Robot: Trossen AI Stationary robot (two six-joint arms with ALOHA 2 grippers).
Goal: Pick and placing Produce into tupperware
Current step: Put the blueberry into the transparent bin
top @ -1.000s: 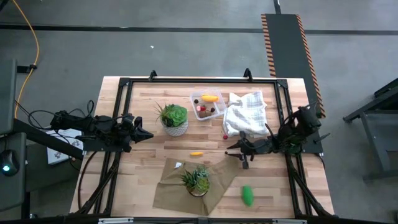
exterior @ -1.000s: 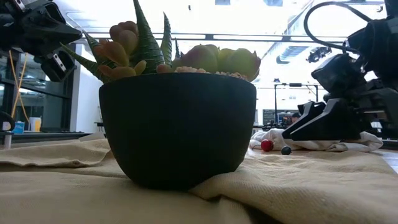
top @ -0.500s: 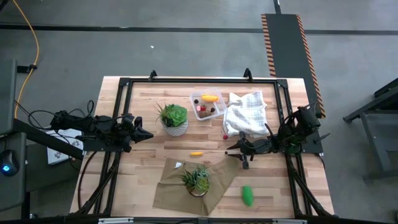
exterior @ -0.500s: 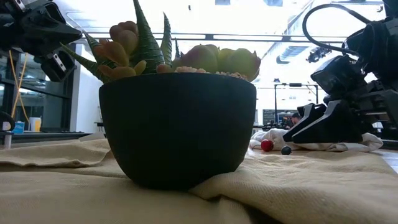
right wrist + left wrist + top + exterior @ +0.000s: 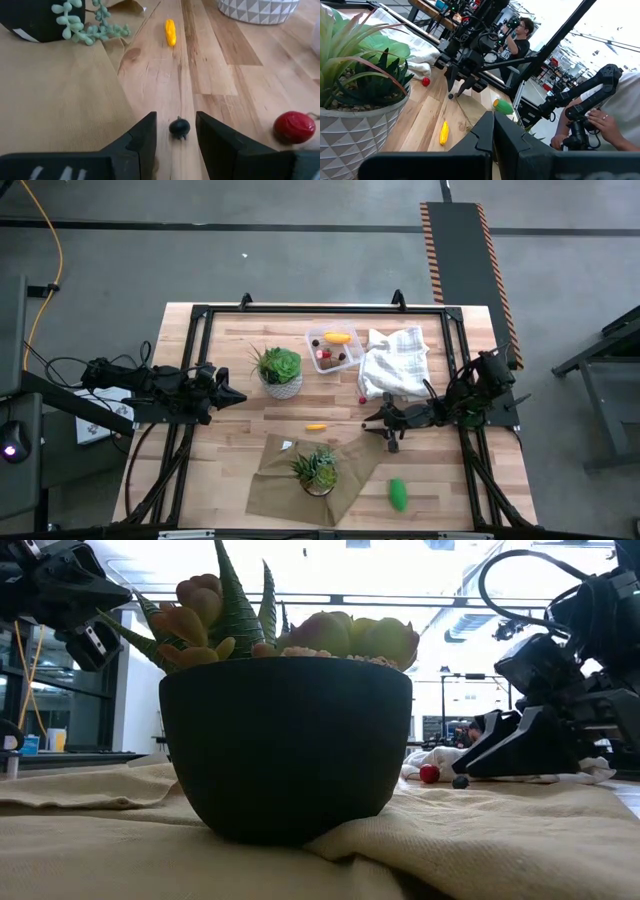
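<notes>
So the right gripper (image 5: 176,131) is hanging low over the wood with its fingers (image 5: 142,139) partly spread, and the tiny dark berry (image 5: 179,127) is sitting right in the gap between them, not visibly touching either one, so nothing is gripped yet. Judging by looks, that berry is going to be a fiddly pick: light, small, round and probably hard plastic, so it'll likely squirt out or roll if the pads don't meet it dead on its widest part; best bet is closing square across the middle, low to the board. Just off to one side of the fingers the red berry (image 5: 294,127) is lying near the edge of the white cloth (image 5: 394,360), same rolling problem. Farther out ahead of the fingertips, the yellow oblong piece (image 5: 170,31) is resting on bare wood; that one should be easier, grabbed across its narrow waist. The green piece (image 5: 398,494) is sitting well apart, off to the side of the gripper. The tupperware (image 5: 334,349) is farther off again, already holding some produce. The left gripper (image 5: 236,396) is waiting closed beside the white plant pot (image 5: 281,386).
</notes>
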